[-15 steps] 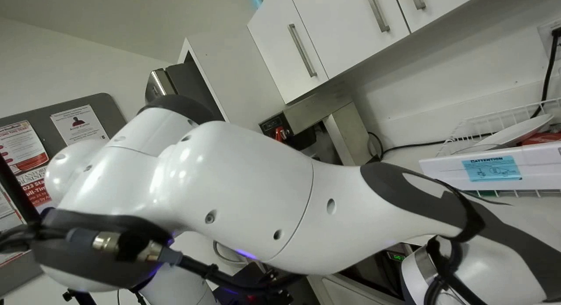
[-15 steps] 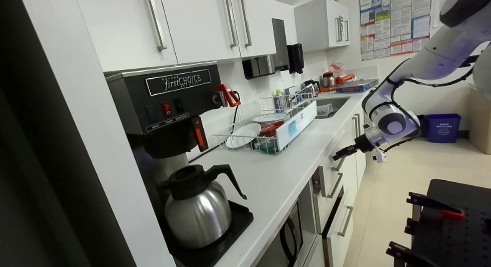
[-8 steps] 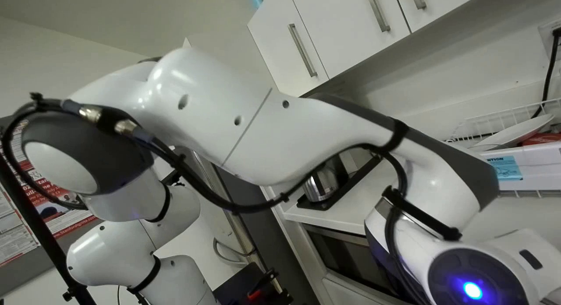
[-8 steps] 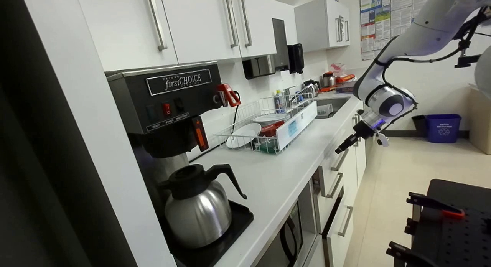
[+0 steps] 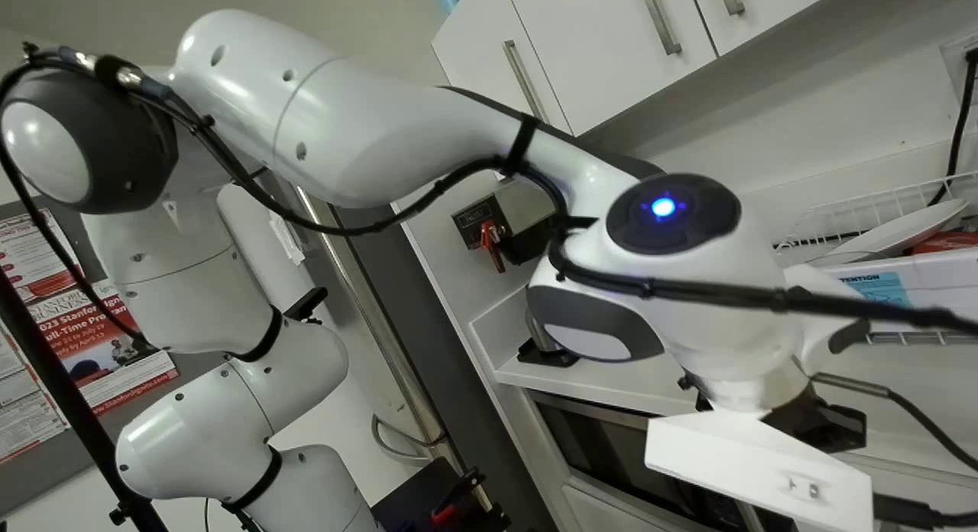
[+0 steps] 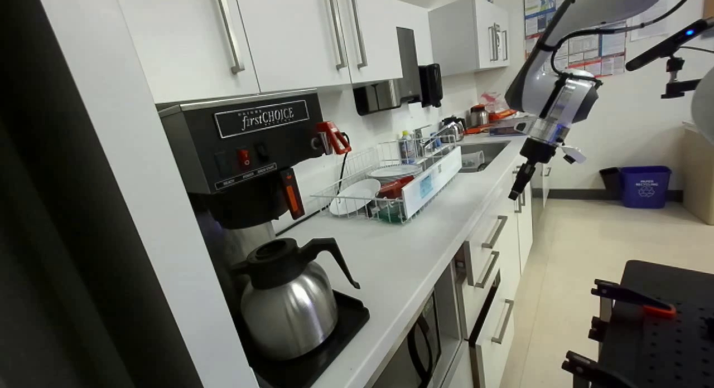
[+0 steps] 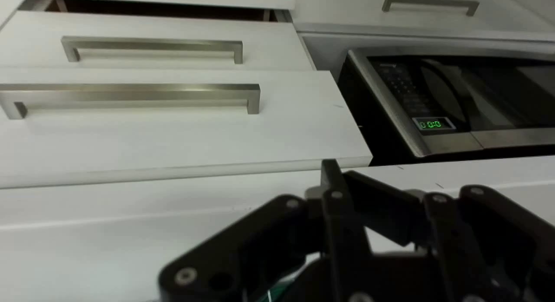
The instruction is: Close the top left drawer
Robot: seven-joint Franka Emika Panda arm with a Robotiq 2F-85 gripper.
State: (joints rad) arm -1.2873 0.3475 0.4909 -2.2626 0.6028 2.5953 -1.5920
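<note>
The top left drawer (image 6: 476, 256) has a flat white front and a bar handle. It stands slightly out, with a brownish side showing at its near edge in an exterior view. In the wrist view the top left drawer (image 7: 182, 137) lies beyond the fingertips, beside the counter edge; its inside is hidden there. My gripper (image 6: 514, 195) is up off the drawers, tilted downward and apart from them. In the wrist view my gripper's (image 7: 344, 172) fingertips meet with nothing between them. In an exterior view the arm hides the drawer and fingers.
A second drawer (image 7: 273, 41) sits below the top one. The bottom drawer (image 6: 493, 354) is pulled out, with a dark gap above its front. A microwave (image 7: 468, 139) stands beside them. A dish rack (image 6: 432, 182) and a coffee pot (image 6: 287, 315) are on the counter (image 6: 385, 265).
My gripper has risen and moved away from the drawer fronts, and turned to point more steeply down. The arm has lifted and swung. The drawers show no visible movement.
</note>
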